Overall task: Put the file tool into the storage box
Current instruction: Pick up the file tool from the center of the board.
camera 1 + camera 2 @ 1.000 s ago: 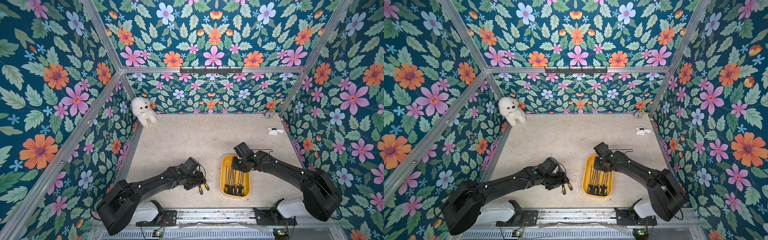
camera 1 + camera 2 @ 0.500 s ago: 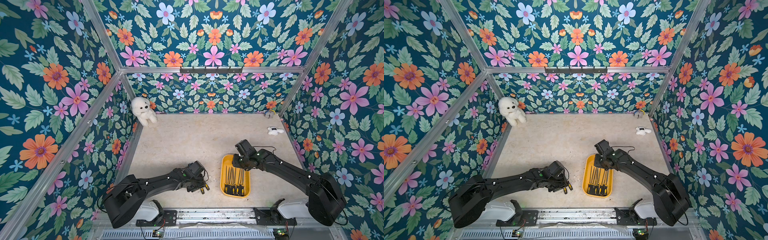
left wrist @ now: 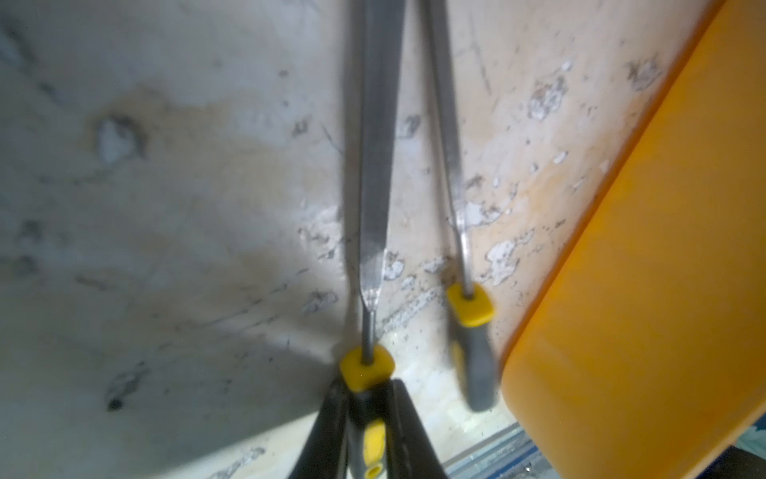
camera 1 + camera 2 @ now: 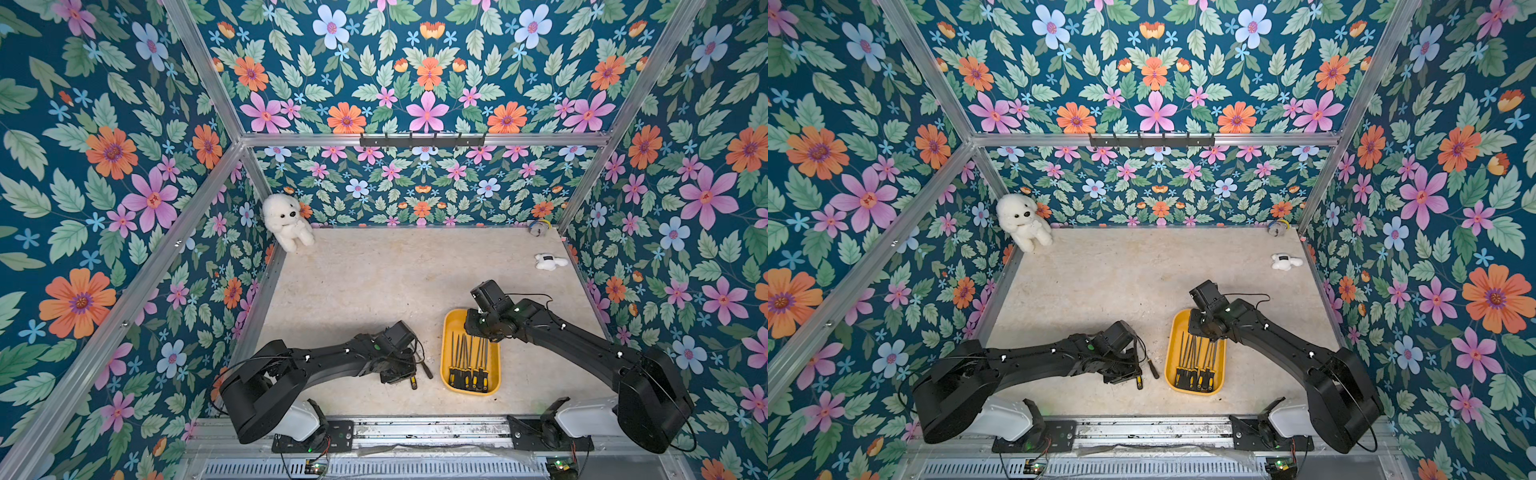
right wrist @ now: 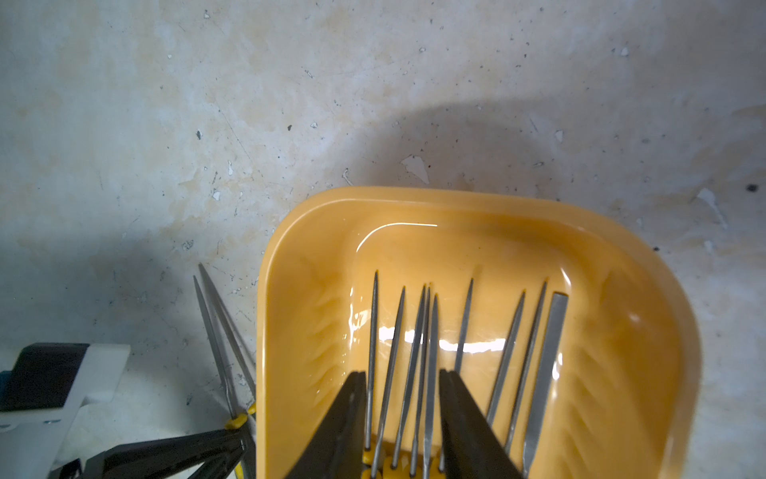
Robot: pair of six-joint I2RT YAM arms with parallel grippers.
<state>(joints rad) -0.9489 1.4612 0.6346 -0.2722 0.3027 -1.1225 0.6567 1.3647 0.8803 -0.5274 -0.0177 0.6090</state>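
Two files are outside the storage box (image 4: 454,321), just beside it over the pale, pitted worktop (image 4: 374,282). The left pincer (image 3: 367,390) is clamped on the held file (image 3: 379,166) at its black-yellow handle, flat steel blade. The loose file (image 3: 449,145) is slimmer, untouched. Stored files (image 5: 546,365), thin tapered steel, sit in glossy yellow plastic. The right pincer (image 5: 402,375) is above them, jaws apart, empty.

Toys on the desk (image 4: 386,278)
White plush toy (image 4: 286,220) in one far corner; small white figure (image 4: 548,262) near the opposite wall.
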